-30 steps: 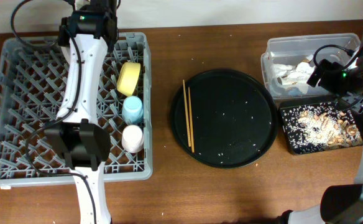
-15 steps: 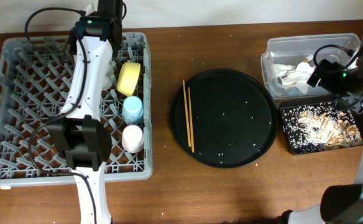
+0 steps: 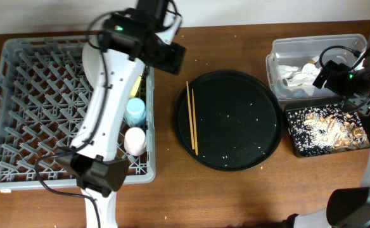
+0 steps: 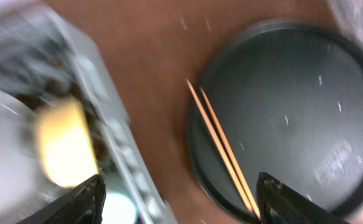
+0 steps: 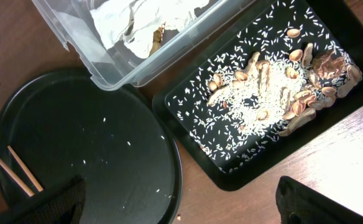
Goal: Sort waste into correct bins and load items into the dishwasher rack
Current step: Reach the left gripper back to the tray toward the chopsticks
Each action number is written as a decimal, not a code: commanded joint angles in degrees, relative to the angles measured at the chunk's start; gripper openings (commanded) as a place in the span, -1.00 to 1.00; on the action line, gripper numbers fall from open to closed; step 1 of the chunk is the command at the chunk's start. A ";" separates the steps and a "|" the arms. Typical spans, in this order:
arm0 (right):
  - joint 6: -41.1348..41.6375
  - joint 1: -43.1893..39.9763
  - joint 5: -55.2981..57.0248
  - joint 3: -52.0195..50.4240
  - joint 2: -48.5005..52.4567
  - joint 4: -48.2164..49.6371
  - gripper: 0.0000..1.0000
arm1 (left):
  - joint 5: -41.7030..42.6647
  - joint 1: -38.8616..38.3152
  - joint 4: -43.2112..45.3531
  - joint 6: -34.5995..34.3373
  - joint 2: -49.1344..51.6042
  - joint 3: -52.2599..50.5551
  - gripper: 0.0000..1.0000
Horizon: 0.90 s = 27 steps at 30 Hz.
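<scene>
The grey dishwasher rack [image 3: 20,114] holds the pale plate [image 3: 92,61] on edge at the back, with the yellow bowl [image 3: 139,85], blue cup [image 3: 134,113] and white cup [image 3: 134,140] along its right side. My left gripper [image 3: 166,58] hovers open and holding nothing between the rack and the round black tray [image 3: 236,120]. The chopsticks [image 3: 191,117] lie on that tray's left part. In the blurred left wrist view, the chopsticks [image 4: 222,146] sit ahead of my gripper [image 4: 181,202]. My right gripper [image 5: 181,211] is open above the bins.
The clear tub [image 3: 280,54] at the back right holds crumpled white napkins [image 3: 302,75]. In front of it the black rectangular tray [image 3: 293,136] holds rice and brown scraps [image 5: 275,93]. Rice grains dot the round tray [image 5: 76,143].
My left gripper has opened and swung right, from over the rack's back to beside the round tray. The plate now shows standing in the rack. The right arm has not moved.
</scene>
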 commanded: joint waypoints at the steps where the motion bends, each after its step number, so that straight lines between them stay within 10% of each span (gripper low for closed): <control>1: 0.28 -0.26 0.92 -0.11 -0.96 -0.02 0.97 | 2.05 -4.61 2.69 -10.69 1.14 -13.25 0.52; 12: 0.31 -0.26 0.92 -0.11 -0.98 -0.04 0.97 | 0.11 -8.55 29.16 -19.80 1.20 -43.43 -0.17; 27: 0.28 -0.24 0.92 -0.11 -0.96 -0.04 0.97 | -2.43 -9.07 34.18 -18.05 6.99 -44.30 -0.57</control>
